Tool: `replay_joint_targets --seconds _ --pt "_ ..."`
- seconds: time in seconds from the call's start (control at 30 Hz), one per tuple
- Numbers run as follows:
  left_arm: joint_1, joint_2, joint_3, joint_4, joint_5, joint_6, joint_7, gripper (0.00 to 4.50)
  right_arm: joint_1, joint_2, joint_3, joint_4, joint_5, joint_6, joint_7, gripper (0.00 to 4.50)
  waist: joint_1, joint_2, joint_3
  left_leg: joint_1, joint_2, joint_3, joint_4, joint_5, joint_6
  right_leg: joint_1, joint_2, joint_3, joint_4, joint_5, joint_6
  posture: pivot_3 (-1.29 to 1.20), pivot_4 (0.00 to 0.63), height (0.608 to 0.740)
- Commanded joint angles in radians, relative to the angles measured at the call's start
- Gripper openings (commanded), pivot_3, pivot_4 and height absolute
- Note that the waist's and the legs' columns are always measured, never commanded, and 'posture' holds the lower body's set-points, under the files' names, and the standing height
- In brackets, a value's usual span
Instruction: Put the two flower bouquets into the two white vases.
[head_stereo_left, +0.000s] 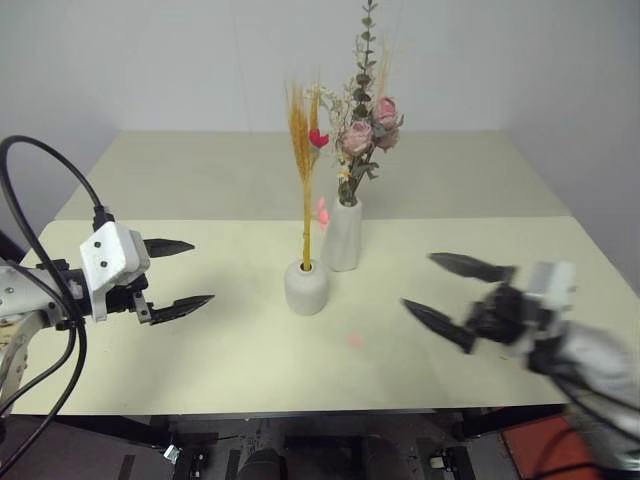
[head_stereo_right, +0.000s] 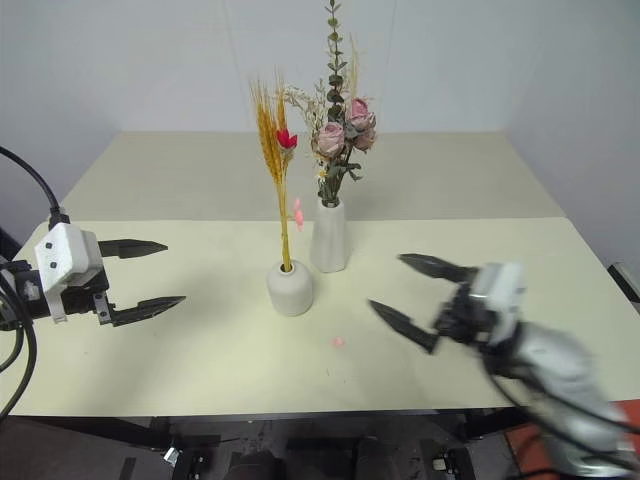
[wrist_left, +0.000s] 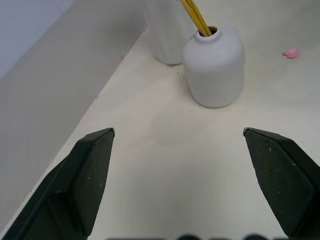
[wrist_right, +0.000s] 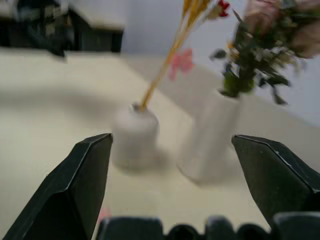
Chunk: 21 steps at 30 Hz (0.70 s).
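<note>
At frame centre, the squat vase (head_stereo_left: 306, 287) holds the wheat bundle (head_stereo_left: 301, 150). Just behind, the tall vase (head_stereo_left: 343, 233) holds the rose bunch (head_stereo_left: 364, 130). Left gripper (head_stereo_left: 180, 274) and right gripper (head_stereo_left: 455, 295) have fingers spread, empty.

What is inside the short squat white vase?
The thin bundle of yellow-orange wheat stalks stands in the top hole of the short squat matte white vase, rising upright. The stalks' lower ends are hidden inside the vase, so how deep they reach cannot be seen.
</note>
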Motion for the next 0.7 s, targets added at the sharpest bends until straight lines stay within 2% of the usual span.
replay_joint_targets --seconds 0.03,0.17,0.27,0.7 --pt "-0.04 0.022 0.005 0.006 0.002 -0.018 -0.008 4.5 0.042 -0.1 -0.207 0.059 0.026 0.021 0.138 4.49 0.002 0.0 0.0 0.0 0.001 0.0 0.0 0.0 0.0 0.001 0.001 0.0 -0.001 0.0 0.0 0.0 0.15 0.74" --pt "-0.047 0.022 0.004 0.014 0.007 -0.023 -0.014 4.5 0.086 -0.153 -0.352 0.136 -0.009 0.023 0.196 4.49 0.003 -0.001 0.0 0.0 0.001 0.001 0.001 0.0 0.0 0.002 0.001 0.0 -0.004 0.0 0.001 0.0 0.15 0.74" --pt "-0.043 0.024 0.012 0.015 0.006 -0.022 -0.017 4.5 0.107 -0.15 -0.396 0.137 -0.04 0.037 0.175 4.49 0.003 -0.001 -0.001 -0.001 0.001 0.001 0.001 0.0 0.0 0.002 0.001 0.0 -0.004 0.0 0.001 0.0 0.15 0.74" --pt "-0.036 0.044 0.051 0.029 -0.013 -0.003 -0.032 4.5 0.061 -0.137 -0.375 0.093 -0.045 0.065 0.118 4.49 0.004 -0.001 0.0 -0.001 0.001 0.001 0.001 0.0 0.0 0.002 0.0 0.001 -0.004 0.0 0.001 0.0 0.15 0.74"
